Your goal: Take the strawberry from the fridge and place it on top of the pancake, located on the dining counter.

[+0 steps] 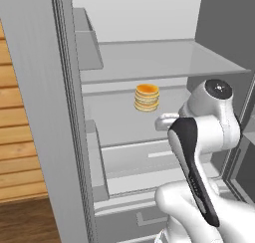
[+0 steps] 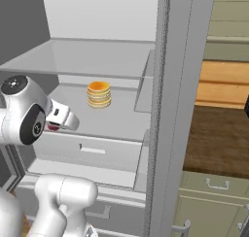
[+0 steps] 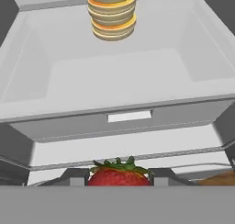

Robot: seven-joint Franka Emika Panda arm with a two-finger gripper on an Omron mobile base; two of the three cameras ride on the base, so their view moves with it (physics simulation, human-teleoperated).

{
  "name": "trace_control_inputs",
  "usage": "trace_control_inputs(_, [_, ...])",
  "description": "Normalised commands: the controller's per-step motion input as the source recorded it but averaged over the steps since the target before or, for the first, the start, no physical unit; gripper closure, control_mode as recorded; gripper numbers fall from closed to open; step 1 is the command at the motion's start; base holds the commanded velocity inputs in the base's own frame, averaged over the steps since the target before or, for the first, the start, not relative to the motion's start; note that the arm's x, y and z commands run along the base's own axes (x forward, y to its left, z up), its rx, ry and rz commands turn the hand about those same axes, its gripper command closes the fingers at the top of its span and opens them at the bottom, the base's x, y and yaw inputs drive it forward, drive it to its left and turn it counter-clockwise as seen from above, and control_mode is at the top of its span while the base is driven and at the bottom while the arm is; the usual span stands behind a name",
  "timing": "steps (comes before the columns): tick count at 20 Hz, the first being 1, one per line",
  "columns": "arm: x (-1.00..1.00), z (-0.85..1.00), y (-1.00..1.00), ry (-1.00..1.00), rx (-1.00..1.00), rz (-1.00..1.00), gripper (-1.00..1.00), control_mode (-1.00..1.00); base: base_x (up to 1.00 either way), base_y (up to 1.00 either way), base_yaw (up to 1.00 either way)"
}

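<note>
The fridge point(image 1: 42, 97) stands open in front of me, its white shelves point(image 2: 97, 56) in sight. My gripper point(image 2: 57, 123) hovers just outside the middle shelf and is shut on the strawberry point(image 3: 120, 176), a red fruit with green leaves low in the hand view. A bit of red from the strawberry point(image 2: 52, 127) also peeks out beside the hand in the right base view. In the left base view my gripper point(image 1: 164, 121) points into the fridge, and the fruit is hidden behind the hand. The pancake and the dining counter are out of view.
An orange-topped stack point(image 1: 147, 97) without a plate sits on the middle shelf, beyond the gripper. A white drawer point(image 3: 128, 122) with a slot handle lies below that shelf. The fridge's open door point(image 2: 175, 95) rises at the right, with sage-green cabinets point(image 2: 214, 202) past it.
</note>
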Motion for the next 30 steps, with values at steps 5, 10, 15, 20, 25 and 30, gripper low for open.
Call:
trace_control_inputs(5, [-0.94, 0.61, -0.16, 0.21, -0.03, 0.0, 1.0, -1.0, 0.0, 0.0, 0.0])
trace_control_inputs(10, [-0.55, -0.52, -0.56, 0.05, -0.1, 0.0, 1.0, -1.0, 0.0, 0.0, 0.0])
trace_control_inputs(15, [-0.04, -0.21, -0.6, 0.0, 0.0, 0.06, 1.0, -1.0, 0.0, 0.0, 0.0])
trace_control_inputs(20, [0.0, 0.0, 0.25, 0.0, 0.0, 0.0, 1.0, -1.0, 0.0, 0.0, 0.0])
trace_control_inputs(25, [0.0, 0.0, 0.53, 0.0, 0.0, -0.01, 1.0, -1.0, 0.0, 0.0, 0.0])
trace_control_inputs(30, [0.0, -0.07, 0.01, 0.0, 0.0, -0.07, 1.0, -1.0, 0.0, 0.0, 0.0])
